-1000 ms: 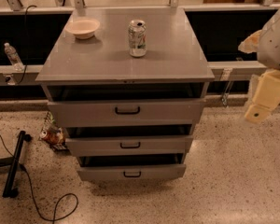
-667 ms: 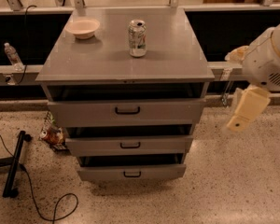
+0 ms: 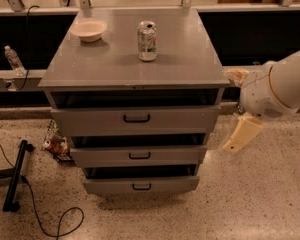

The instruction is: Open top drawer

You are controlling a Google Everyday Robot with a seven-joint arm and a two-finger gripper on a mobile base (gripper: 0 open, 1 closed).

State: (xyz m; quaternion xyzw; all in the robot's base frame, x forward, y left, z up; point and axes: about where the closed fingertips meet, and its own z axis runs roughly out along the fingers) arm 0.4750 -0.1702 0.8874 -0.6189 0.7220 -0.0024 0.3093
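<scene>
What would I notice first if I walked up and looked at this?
Probably the grey cabinet in the middle, with the wide top drawer at its front. On it stand a drinks can and, further left, a pale bowl. From the right a big white robot arm reaches in, its gripper hanging beside the cabinet, not touching it.
</scene>
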